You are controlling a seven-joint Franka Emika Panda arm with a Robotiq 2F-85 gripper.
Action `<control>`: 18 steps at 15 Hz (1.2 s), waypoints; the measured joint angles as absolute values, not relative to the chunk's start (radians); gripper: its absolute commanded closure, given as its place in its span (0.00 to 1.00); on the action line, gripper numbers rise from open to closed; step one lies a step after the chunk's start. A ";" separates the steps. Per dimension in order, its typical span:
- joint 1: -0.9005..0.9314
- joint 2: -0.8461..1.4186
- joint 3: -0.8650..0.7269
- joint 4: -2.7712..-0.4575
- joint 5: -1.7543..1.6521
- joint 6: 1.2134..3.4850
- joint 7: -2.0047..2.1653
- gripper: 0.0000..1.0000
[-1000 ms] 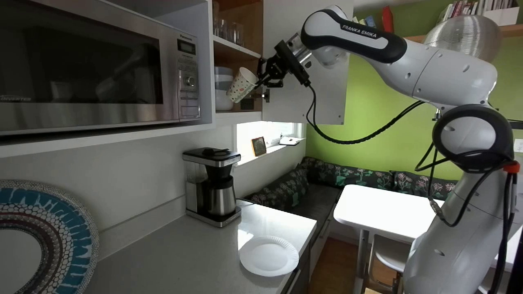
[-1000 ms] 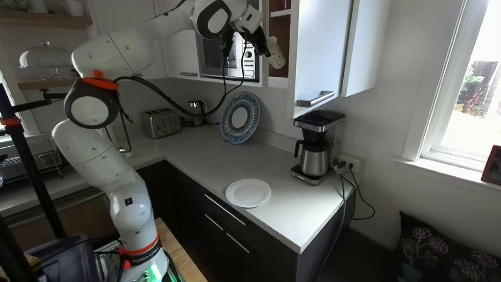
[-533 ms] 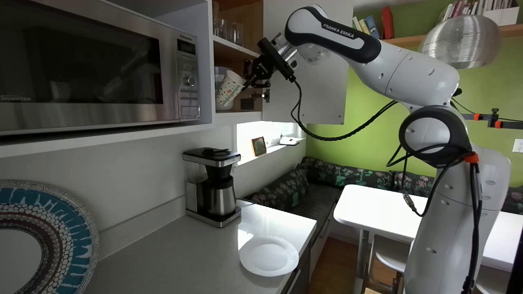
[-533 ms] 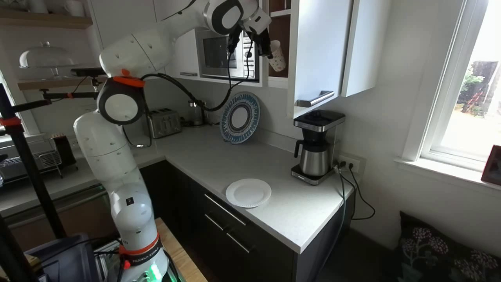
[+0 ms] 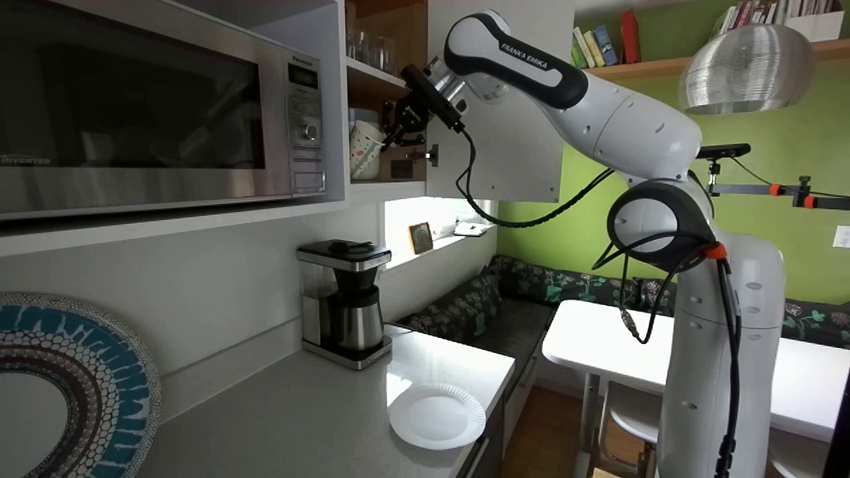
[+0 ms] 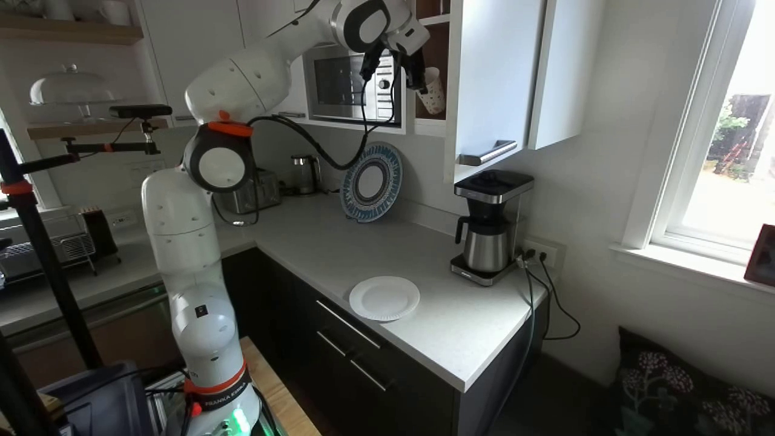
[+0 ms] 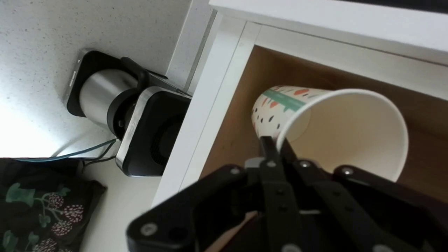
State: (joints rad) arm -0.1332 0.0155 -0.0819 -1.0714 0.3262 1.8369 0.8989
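While the tool clamps tight on the rim of a patterned cup, pinching its thin wall, the cup leans over, right at the opening of the cabinet! Beside that cabinet sits the microwave, and lower than the cabinet, on the desk, we've got a coffee maker and a white plate.

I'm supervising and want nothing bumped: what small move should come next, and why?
Probably opening the black two-finger gripper, to let go of the white, colour-printed paper cup: the jaws pinch its rim, and it leans in both exterior views, at the open white cabinet with a brown wooden interior.
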 measured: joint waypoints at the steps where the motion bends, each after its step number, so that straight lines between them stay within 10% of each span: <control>1: -0.134 0.029 -0.082 -1.058 0.325 1.837 0.905 0.99; 3: -0.135 0.053 -0.083 -1.033 0.325 1.836 0.915 0.70; 13: -0.150 0.151 -0.085 -0.951 0.331 1.822 0.938 0.07; 18: -0.152 0.192 -0.085 -0.893 0.327 1.822 1.011 0.00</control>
State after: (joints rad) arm -0.1515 0.1919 -0.0852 -0.8933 0.3272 1.8216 1.0110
